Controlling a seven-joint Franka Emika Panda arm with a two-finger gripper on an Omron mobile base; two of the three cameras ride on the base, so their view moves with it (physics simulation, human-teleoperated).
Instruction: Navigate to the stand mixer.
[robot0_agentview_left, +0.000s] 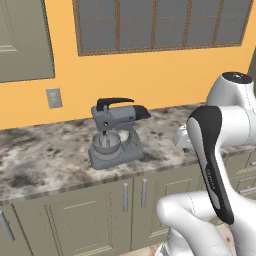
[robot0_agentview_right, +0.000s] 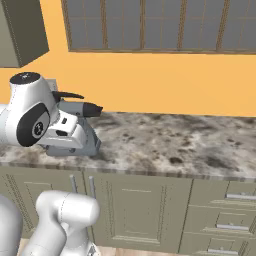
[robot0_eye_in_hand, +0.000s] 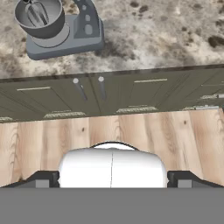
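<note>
The mixer (robot0_agentview_left: 116, 134) sits on the marble counter (robot0_agentview_left: 45, 160), a little back from the front edge, under the window (robot0_agentview_left: 160, 22) and clear of the orange wall (robot0_agentview_left: 150, 75). Its black handle runs along the top of the grey head, the black nose points to the right in the left base view, and the round bowl sits under the head on the flat base. An outlet plate (robot0_agentview_left: 54, 98) is on the wall just left of it, and an upper cabinet (robot0_agentview_left: 25, 37) hangs further left.

From the right base view, the mixer (robot0_agentview_right: 80, 112) is half hidden behind the arm's white joint (only the handle, nose and part of the base peek out). The counter (robot0_agentview_right: 175, 145) stretches away bare to the right, with drawers (robot0_agentview_right: 225, 210) below it.

The hand view looks down on the mixer (robot0_eye_in_hand: 59, 28) at its upper left; the beater shows inside the bowl. Below the counter edge run olive cabinet doors (robot0_eye_in_hand: 113, 96) with slim handles, then wood floor (robot0_eye_in_hand: 131, 135).

As for the gripper, its fingers are apart; the hand view shows a wide gap between the tips.
</note>
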